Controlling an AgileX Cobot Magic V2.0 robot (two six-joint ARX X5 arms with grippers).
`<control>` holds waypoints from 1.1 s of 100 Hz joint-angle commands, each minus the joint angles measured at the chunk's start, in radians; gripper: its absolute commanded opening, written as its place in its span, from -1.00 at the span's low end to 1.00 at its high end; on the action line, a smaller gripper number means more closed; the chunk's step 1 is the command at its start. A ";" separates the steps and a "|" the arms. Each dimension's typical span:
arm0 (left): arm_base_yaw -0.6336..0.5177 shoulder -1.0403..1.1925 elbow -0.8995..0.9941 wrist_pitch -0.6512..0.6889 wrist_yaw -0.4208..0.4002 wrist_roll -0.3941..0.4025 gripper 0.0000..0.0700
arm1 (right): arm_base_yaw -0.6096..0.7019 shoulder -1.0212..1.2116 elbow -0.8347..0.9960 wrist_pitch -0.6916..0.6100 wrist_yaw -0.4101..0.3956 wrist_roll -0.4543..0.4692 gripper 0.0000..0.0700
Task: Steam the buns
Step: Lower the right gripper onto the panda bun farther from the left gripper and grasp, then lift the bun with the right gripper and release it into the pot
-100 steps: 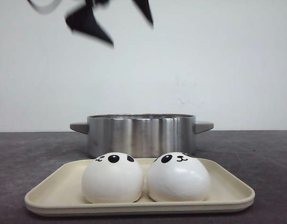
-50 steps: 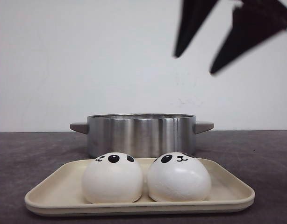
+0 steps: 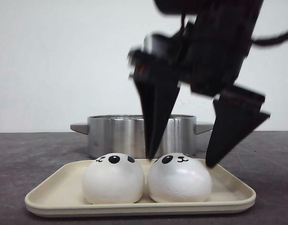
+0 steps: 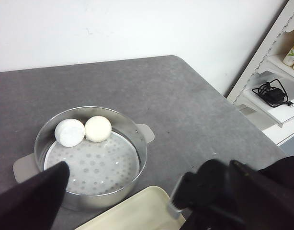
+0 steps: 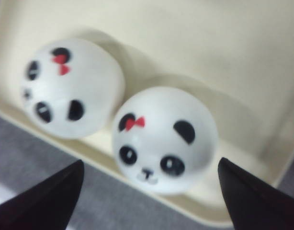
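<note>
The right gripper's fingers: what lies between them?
In the right wrist view, one bun on the tray lies between the open right gripper's fingers.

The black right gripper is motion-blurred and hides part of the round steel pot; the pot's interior stays unseen from the front.

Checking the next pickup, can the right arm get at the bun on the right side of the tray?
Probably yes: the right gripper is open, straddling the right bun from above, nothing between them.

table: dark grey | on it: steel pot, cream tray in front
</note>
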 commanded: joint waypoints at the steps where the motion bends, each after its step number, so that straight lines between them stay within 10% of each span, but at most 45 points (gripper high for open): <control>1: -0.010 0.007 0.019 0.008 0.000 0.003 0.92 | 0.011 0.038 0.009 0.022 0.000 0.012 0.54; 18: -0.010 0.007 0.019 0.000 0.000 0.003 0.92 | 0.011 0.072 0.009 0.037 0.018 0.011 0.43; 37: -0.010 0.007 0.019 -0.015 -0.008 0.004 0.92 | 0.009 0.075 0.009 0.033 0.061 0.010 -0.38; 44: -0.010 0.007 0.019 -0.015 -0.008 0.004 0.92 | 0.009 0.075 0.009 0.033 0.060 -0.003 -1.00; 64: -0.010 0.007 0.019 -0.015 -0.011 0.005 0.92 | 0.011 0.058 0.013 0.055 0.074 -0.043 -0.98; 87: -0.010 0.007 0.019 -0.018 -0.019 0.007 0.92 | 0.042 -0.158 0.149 0.049 -0.129 -0.034 -0.98; 110: -0.010 0.007 0.019 -0.009 -0.063 0.025 0.92 | -0.015 -0.202 0.380 0.060 0.065 -0.126 -0.98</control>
